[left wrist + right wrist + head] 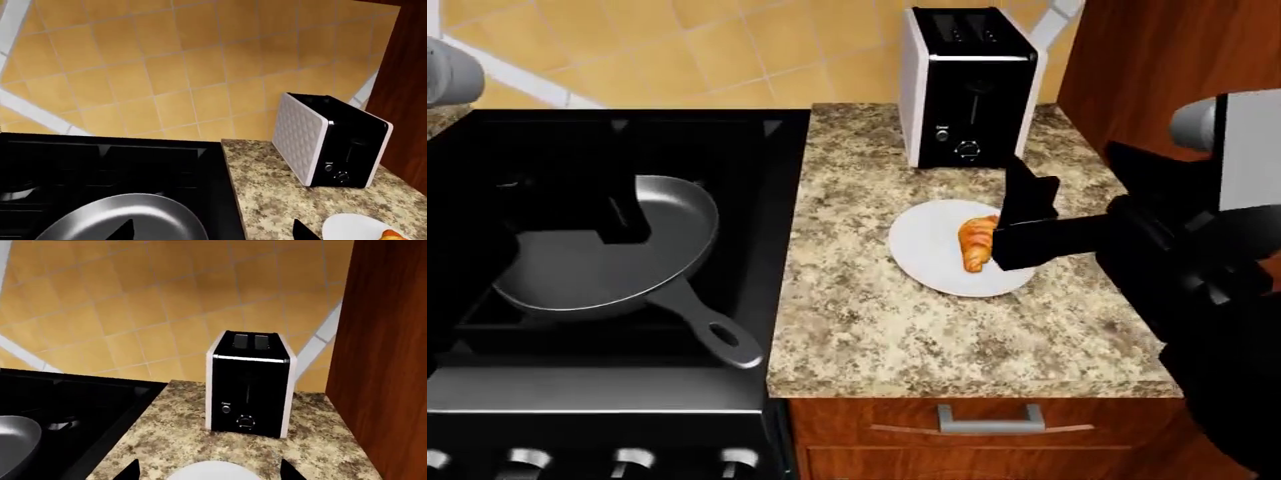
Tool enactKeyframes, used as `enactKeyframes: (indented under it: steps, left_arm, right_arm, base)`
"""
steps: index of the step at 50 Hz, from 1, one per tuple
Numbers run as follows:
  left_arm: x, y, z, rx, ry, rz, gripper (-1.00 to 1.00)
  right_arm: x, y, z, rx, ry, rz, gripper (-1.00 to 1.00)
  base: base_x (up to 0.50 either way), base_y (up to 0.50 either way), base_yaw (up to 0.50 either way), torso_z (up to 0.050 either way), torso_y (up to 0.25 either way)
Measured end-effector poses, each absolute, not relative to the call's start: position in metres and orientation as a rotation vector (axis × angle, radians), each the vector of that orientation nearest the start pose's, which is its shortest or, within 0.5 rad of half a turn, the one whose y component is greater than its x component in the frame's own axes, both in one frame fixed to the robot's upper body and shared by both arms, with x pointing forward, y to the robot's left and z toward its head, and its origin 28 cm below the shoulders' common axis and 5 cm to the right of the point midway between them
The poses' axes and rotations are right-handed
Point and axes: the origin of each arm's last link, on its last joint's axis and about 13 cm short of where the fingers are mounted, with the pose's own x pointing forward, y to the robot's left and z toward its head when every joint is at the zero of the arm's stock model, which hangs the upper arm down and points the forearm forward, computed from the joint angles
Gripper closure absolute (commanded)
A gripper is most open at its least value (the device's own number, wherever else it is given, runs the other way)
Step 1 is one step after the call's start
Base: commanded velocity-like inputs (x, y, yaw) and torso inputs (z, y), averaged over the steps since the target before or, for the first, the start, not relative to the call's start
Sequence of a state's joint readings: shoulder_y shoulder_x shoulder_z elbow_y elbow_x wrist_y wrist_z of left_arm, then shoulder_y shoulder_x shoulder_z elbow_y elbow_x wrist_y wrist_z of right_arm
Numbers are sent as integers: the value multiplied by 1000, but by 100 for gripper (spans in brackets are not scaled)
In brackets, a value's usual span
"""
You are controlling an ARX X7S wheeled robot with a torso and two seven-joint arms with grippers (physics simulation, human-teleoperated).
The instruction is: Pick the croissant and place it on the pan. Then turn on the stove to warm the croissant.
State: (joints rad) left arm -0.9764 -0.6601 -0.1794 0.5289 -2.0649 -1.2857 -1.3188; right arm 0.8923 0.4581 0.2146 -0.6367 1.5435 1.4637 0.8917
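Fingertips of my right gripper (1016, 215) are standing apart, with nothing between them: in my right wrist view the two dark tips (127, 471) are showing wide at the lower edge with the white plate (213, 471) between them below. In the head view this gripper is hanging over the plate's (928, 250) right part, one finger rising toward the toaster (968, 85) and the other lying across the plate just beside the croissant (977, 243); I cannot tell whether it is touching the pastry. My right arm is reaching in from the right, low over the speckled counter (868, 320), forearm roughly level and pointing left. My left gripper (621, 215) is also standing open and holding nothing, its tips (127, 231) showing apart in the left wrist view, and it is hovering above the pan (601, 260), which is sitting on the stove (601, 400) with its handle pointing toward the front right. My left arm is coming in dark across the left of the stovetop. The croissant is lying on the plate, upright in the head view, on the counter in front of the toaster and well apart from the pan. The knobs (627, 462) are lining the stove's front edge.
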Motion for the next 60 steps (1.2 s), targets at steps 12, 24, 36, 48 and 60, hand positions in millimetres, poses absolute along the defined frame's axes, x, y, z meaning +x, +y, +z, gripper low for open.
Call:
enactKeyframes:
  steps: [12,24,36,48,60]
  left_arm:
    - [182,267,304,-85,-17,-96,-100]
    - [178,272,300,-74,-46,-94,-100]
    - [180,274,292,-79,-50,-113,-100]
    - [182,276,285,-94,-41,-128,-100]
    - [183,276,281,-106,-29,-141,-100]
  right_arm:
    - [251,-128,282,24,133,95,-100]
    - [293,-122,274,-9,264,55,-100]
    - [323,-117,265,-90,339,14,-100]
    - [344,-113,256,-137,377,-15,-100]
    - [356,-105,249,-96,427,3,-100]
  base:
    - [0,0,0,0,0]
    - [0,0,0,0,0]
    - [0,0,0,0,0]
    - [0,0,0,0,0]
    - [0,0,0,0,0]
